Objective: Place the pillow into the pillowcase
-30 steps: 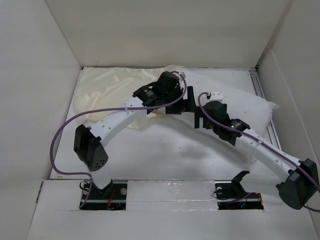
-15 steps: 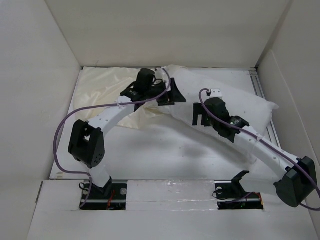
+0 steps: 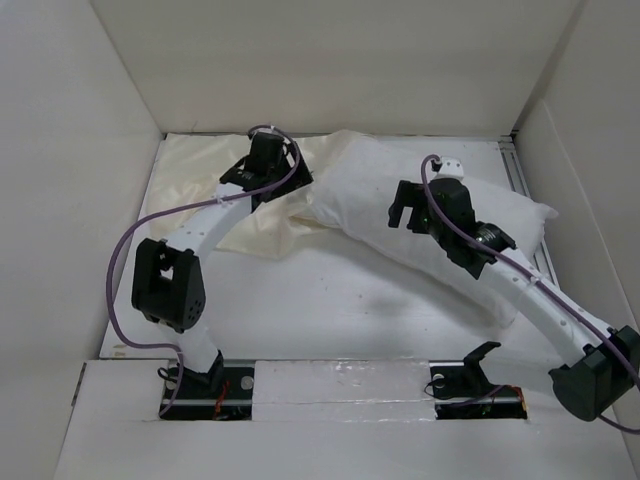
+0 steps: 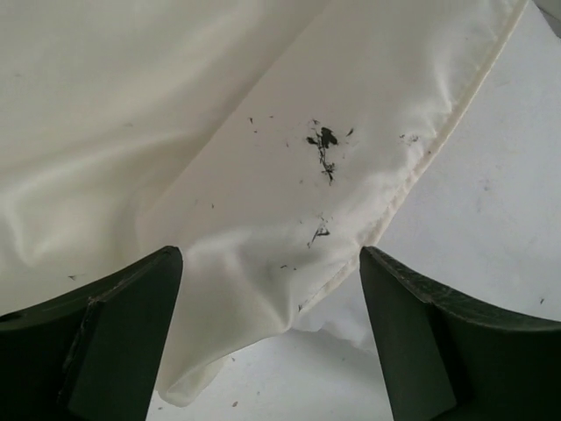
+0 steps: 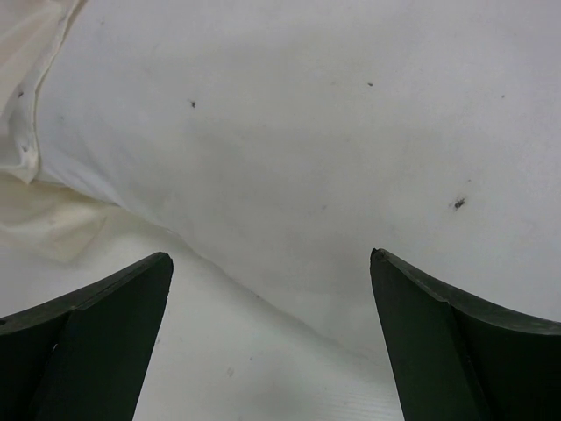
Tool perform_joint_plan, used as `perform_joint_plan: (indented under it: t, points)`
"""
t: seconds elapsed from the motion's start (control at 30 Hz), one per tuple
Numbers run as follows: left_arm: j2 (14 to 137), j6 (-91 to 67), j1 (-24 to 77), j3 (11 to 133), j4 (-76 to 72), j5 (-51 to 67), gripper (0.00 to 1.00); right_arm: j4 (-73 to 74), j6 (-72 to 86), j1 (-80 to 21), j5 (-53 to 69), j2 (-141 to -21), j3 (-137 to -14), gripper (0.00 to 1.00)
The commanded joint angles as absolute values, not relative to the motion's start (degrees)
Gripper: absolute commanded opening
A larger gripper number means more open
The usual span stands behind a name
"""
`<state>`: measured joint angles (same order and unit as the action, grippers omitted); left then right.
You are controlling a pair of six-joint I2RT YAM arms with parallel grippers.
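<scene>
The white pillow lies slantwise across the back right of the table. The cream pillowcase lies flat at the back left, its right edge bunched against the pillow's left end. My left gripper hovers open over that edge. In the left wrist view the pillowcase hem with its dark mark sits between the open fingers, not gripped. My right gripper is open and empty above the pillow's middle. In the right wrist view the pillow fills most of the frame, with pillowcase at the left.
White walls close in the table on the left, back and right. A metal rail runs along the right side. Bare white table lies in front of the pillow and pillowcase.
My left gripper has swung left and back, from beside the right gripper to over the pillowcase edge. My right gripper has moved back over the pillow. The pillowcase lies much as before.
</scene>
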<state>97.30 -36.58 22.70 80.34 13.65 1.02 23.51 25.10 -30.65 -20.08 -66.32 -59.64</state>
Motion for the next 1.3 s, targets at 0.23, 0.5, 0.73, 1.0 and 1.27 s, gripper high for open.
perform_joint_plan:
  t: [0.23, 0.5, 0.73, 1.0, 1.27]
  points:
    - [100.2, -30.33, 24.79, 87.01, 18.39, 0.93, 0.76, 17.5, 21.36, -30.94, -12.57, -67.32, -60.12, 1.0]
    - [105.9, -27.69, 28.74, 89.73, 18.72, 2.89, 0.78, 16.96, 18.2, -34.01, -12.57, -71.1, -61.17, 1.0]
    - [106.0, -27.69, 30.31, 92.1, 21.43, 0.63, 0.0, 8.45, 11.25, -40.06, -11.67, -74.7, -58.72, 1.0]
    - [101.08, -27.07, 32.43, 97.82, 26.98, 2.89, 0.0, -0.44, 7.73, -42.9, -22.94, -89.27, -65.19, 1.0]
    - [98.17, -26.54, 32.43, 92.91, 25.76, 6.85, 0.0, -10.44, 14.14, -36.66, -16.8, -98.19, -65.58, 0.19]
